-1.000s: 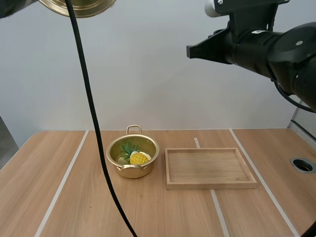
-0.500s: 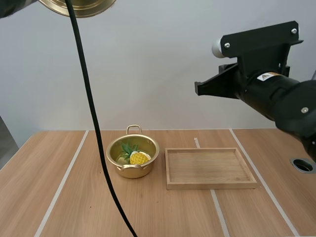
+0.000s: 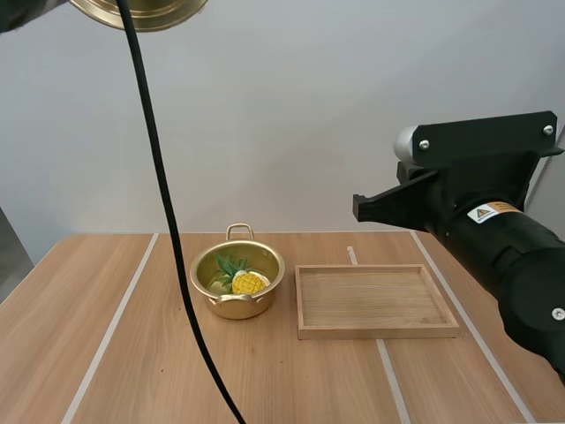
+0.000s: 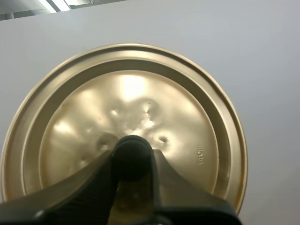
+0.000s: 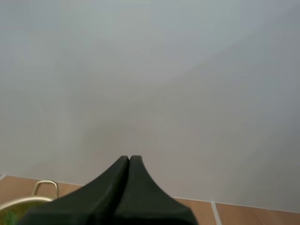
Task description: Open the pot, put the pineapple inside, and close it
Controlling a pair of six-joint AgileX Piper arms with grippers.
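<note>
High view: a pale wood desk (image 3: 106,353) carries one gold pot (image 3: 237,306), open, with the pineapple (image 3: 248,283) lying inside it, and one wooden tray (image 3: 378,331) just beside the pot, not touching it. The gold lid (image 3: 141,11) is held high above the desk. Our right arm (image 3: 494,238) hangs raised over the desk's right side. Left wrist view: our left claw (image 4: 132,161) pinches the lid's black knob (image 4: 132,150) between its fingers, and the lid (image 4: 140,98) faces us flat-on. Right wrist view: our right claw (image 5: 129,158) has its fingers pressed together as one dark wedge, gripping nothing, near the pot's loop handle (image 5: 46,186).
</note>
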